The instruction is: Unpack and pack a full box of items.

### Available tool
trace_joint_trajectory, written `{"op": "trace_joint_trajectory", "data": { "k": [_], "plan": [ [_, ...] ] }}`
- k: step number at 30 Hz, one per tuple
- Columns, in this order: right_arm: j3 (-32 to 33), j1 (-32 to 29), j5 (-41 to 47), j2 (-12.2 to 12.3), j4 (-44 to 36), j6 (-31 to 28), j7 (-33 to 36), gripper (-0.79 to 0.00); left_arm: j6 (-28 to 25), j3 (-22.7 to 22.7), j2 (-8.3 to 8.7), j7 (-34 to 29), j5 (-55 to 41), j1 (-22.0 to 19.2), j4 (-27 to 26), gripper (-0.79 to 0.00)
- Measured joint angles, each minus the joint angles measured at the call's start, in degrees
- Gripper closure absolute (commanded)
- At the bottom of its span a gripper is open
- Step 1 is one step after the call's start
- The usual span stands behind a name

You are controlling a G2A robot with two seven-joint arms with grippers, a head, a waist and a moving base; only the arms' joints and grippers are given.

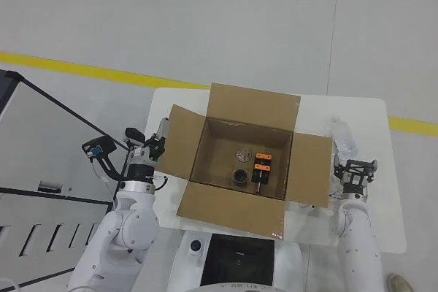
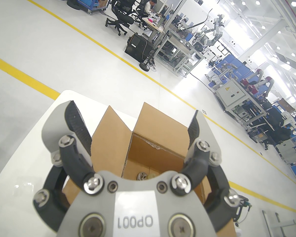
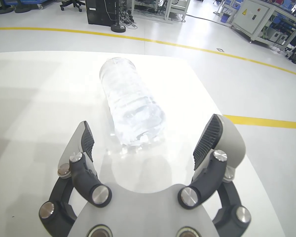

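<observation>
We found the cardboard box standing open in the middle of the white table, with all four flaps folded outward. On its floor lay a metal disc, a dark round part nearer the front, and an orange-and-black part just right of those two. The left gripper hung just left of the box's left flap, its fingers spread wide and holding nothing. The right gripper sat right of the box, likewise spread and empty. Just beyond it, toward the far side, a roll of clear plastic wrapping lay on its side on the table, ungripped.
</observation>
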Motion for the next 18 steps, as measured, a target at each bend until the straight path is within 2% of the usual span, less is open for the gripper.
{"op": "trace_joint_trajectory", "data": {
  "k": [10,18],
  "plan": [
    [0.40,-2.53,2.56,0.67,-5.97,-1.18,1.36,-0.785,0.00,0.00,0.00,0.00,0.00,0.00,0.00,-0.785],
    [0.92,-0.94,7.53,1.06,-8.88,-2.69,9.54,-0.785,0.00,0.00,0.00,0.00,0.00,0.00,0.00,-0.785]
  ]
}}
